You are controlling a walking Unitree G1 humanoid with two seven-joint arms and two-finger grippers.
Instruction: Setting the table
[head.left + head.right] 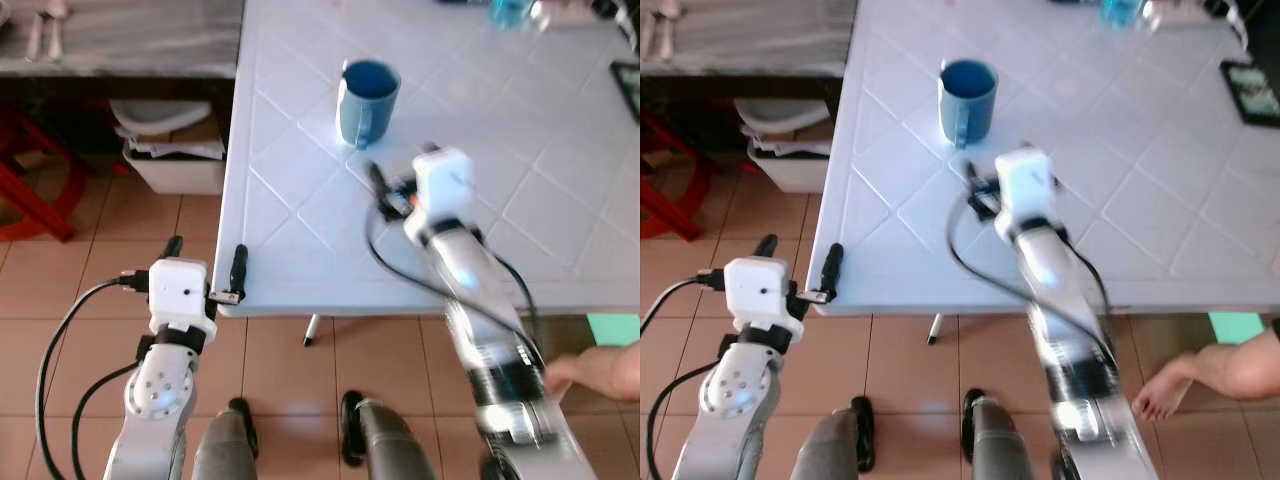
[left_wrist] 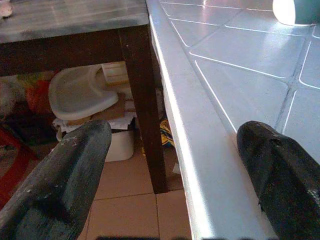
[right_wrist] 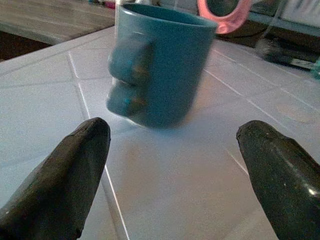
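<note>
A blue mug stands upright on the white tiled-pattern table, its handle facing me. My right gripper hovers over the table just short of the mug, open, with nothing between its fingers. In the right wrist view the mug sits close ahead of the spread fingertips. My left gripper is open at the table's near left corner, one finger over the table edge and one beside it over the floor.
A grey side table with cutlery stands at the left, with a white bin under it and a red frame beside it. A person's foot is near my right arm. A dark flat device lies at the table's right edge.
</note>
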